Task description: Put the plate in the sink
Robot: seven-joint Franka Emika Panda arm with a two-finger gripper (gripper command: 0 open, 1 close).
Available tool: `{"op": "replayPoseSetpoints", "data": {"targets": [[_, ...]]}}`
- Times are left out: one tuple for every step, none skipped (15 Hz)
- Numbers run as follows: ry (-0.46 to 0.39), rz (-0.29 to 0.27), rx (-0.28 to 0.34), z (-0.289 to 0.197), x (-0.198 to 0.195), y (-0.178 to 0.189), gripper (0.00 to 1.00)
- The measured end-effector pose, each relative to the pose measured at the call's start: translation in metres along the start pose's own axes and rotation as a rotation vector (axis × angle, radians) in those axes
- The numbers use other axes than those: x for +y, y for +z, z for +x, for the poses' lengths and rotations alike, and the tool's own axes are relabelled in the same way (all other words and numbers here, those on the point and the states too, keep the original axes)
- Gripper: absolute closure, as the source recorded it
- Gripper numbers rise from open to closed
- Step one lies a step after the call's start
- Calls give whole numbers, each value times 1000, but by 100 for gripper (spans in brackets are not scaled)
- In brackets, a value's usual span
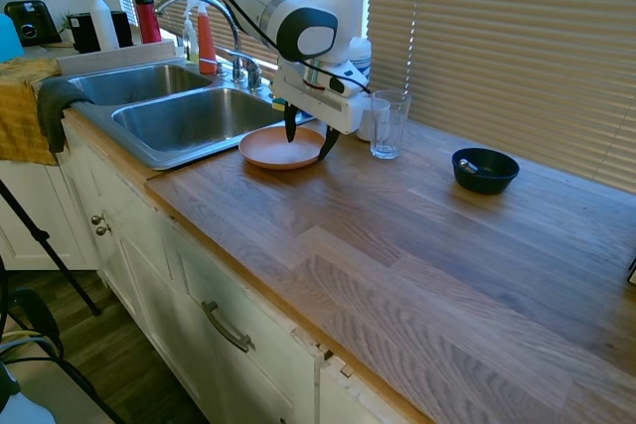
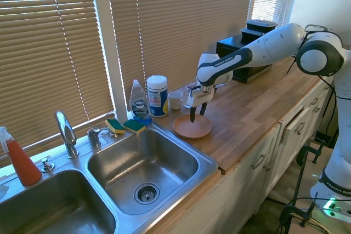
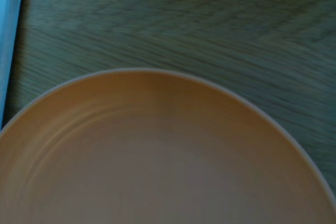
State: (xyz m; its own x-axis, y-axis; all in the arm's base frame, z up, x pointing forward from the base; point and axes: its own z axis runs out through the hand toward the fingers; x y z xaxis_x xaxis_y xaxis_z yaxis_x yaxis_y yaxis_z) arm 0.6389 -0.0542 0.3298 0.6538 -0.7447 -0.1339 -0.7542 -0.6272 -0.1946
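Wooden countertop fills the centre and lower right of the first exterior view. Directly on it: orange plate at centre left, beside the sink set into the counter's upper-left end; clear glass just right of the plate; small dark bowl at right, well apart from the glass.

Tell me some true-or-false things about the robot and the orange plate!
1. The plate lies on the wooden counter. True.
2. The plate is inside the sink. False: it sits beside the sink.
3. The end effector is open, its fingers reaching down around the plate's rim. True.
4. The dark bowl is stacked on the plate. False: it stands apart, beyond the drinking glass.
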Motion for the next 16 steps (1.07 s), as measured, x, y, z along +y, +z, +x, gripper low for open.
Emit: {"op": "replayPoseSetpoints", "data": {"targets": [[2, -2, -11, 0, 1, 2, 100], [3, -3, -17, 1, 1, 4, 100], [4, -4, -22, 1, 1, 5, 100], [2, -4, -30, 1, 1, 7, 100], [-1, -3, -37, 2, 1, 10, 100], [-2, -2, -41, 2, 1, 10, 100], [-2, -4, -46, 3, 0, 10, 100], [-3, -6, -52, 4, 0, 11, 100], [-4, -7, -55, 5, 0, 12, 100], [-2, -6, -59, 8, 1, 12, 100], [1, -2, -64, 10, 1, 13, 100], [3, 2, -67, 11, 2, 13, 100], [4, 3, -68, 13, 3, 14, 100], [4, 3, -70, 14, 5, 14, 100], [3, 4, -73, 16, 6, 14, 100], [1, 5, -75, 17, 6, 15, 100]]}}
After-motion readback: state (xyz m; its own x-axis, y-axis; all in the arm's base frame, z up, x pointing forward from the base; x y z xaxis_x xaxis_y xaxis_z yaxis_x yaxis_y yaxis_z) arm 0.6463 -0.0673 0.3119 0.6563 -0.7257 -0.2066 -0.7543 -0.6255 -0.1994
